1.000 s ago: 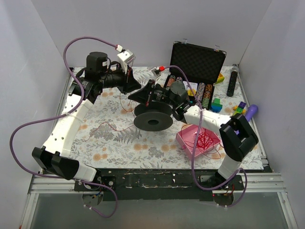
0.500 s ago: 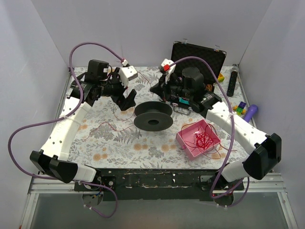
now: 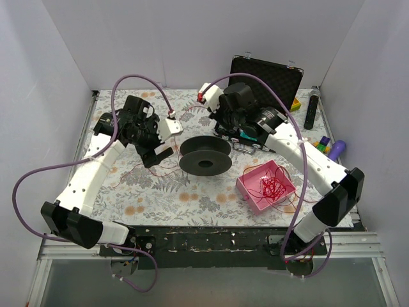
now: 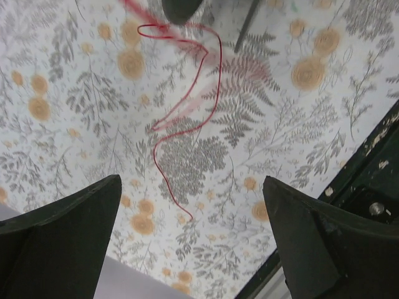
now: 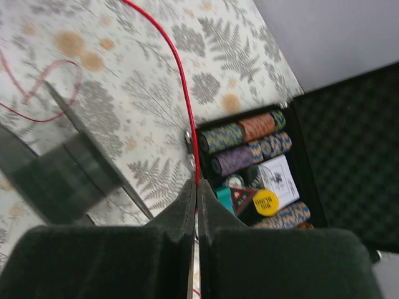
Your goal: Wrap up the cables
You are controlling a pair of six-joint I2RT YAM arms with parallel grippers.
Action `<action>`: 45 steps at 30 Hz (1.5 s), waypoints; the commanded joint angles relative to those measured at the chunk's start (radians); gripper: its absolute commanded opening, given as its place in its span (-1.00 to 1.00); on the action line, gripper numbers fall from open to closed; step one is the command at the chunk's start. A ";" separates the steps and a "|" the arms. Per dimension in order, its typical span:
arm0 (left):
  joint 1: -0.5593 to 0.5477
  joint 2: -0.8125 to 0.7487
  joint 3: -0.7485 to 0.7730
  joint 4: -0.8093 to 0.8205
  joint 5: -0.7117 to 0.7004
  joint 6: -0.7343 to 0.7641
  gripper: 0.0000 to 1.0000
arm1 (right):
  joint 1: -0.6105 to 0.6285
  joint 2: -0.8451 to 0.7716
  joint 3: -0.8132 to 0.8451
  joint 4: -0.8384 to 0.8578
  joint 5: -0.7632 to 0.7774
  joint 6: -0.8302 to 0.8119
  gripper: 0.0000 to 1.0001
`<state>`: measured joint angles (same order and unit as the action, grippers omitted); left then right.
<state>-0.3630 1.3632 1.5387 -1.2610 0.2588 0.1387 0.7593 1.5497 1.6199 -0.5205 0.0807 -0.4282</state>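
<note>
Seeing right gripper (image 5: pixel 196 187) pinched fully closed on a red cable (image 5: pixel 177 68), no gap between the pads. Tracing that cable up and left from the pinch in a gently curved line, out past the top of the right wrist view. Beyond the fingertips: open black case (image 5: pixel 349 143) with rows of poker chips (image 5: pixel 243 140) lying on their sides, plus a blurred dark shape lower left, can't tell what. Also catching a second red loop (image 5: pixel 37 99) flat on the floral cloth (image 5: pixel 143 93) at left. Moving to left gripper (image 4: pixel 192 187): spread wide, holding nothing, hovering over the cloth. Below it, finding a loose strand (image 4: pixel 215 81) snaking across the fern print, free end lying between the two fingers, apart from both. From the top view: placing the black spool (image 3: pixel 205 155) mid-table between the two arms, left gripper just to its left, right wrist behind and to its right, near the case. Can't tell from here whether any cable sits on the spool core. Spotting a pink tray (image 3: pixel 246 187) right of the spool and nearer the arm bases, with a red tangle (image 3: pixel 271 185) heaped inside and a few loops spilling over its near rim onto the cloth.
</note>
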 commanded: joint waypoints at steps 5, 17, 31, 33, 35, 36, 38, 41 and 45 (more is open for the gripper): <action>0.007 -0.061 -0.097 -0.032 -0.081 0.038 0.96 | -0.064 0.113 0.224 -0.197 0.162 0.049 -0.97; 0.007 -0.024 0.130 0.313 0.199 -0.333 0.89 | 0.046 -0.118 -0.078 -0.020 -0.327 -0.081 -0.97; -0.002 0.057 -0.058 0.583 0.597 -0.478 0.21 | 0.052 -0.177 -0.308 0.102 -0.202 -0.199 -0.97; -0.010 0.065 -0.071 0.589 0.625 -0.473 0.21 | 0.054 -0.184 -0.327 0.119 -0.203 -0.210 -0.97; -0.014 0.068 -0.092 0.594 0.631 -0.461 0.18 | 0.052 -0.194 -0.351 0.138 -0.202 -0.225 -0.97; -0.019 0.070 -0.101 0.597 0.626 -0.459 0.17 | 0.052 -0.198 -0.365 0.154 -0.205 -0.239 -0.97; -0.030 0.077 -0.124 0.629 0.597 -0.470 0.11 | 0.051 -0.200 -0.382 0.178 -0.209 -0.260 -0.97; -0.043 0.092 -0.134 0.660 0.544 -0.485 -0.12 | 0.051 -0.191 -0.373 0.194 -0.239 -0.279 -0.97; -0.053 0.100 -0.141 0.660 0.514 -0.462 -0.12 | 0.048 -0.204 -0.370 0.214 -0.272 -0.294 -0.97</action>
<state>-0.4049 1.4681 1.4124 -0.6399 0.8013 -0.3363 0.8120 1.3808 1.2446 -0.3862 -0.1406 -0.6861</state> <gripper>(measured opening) 0.438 0.023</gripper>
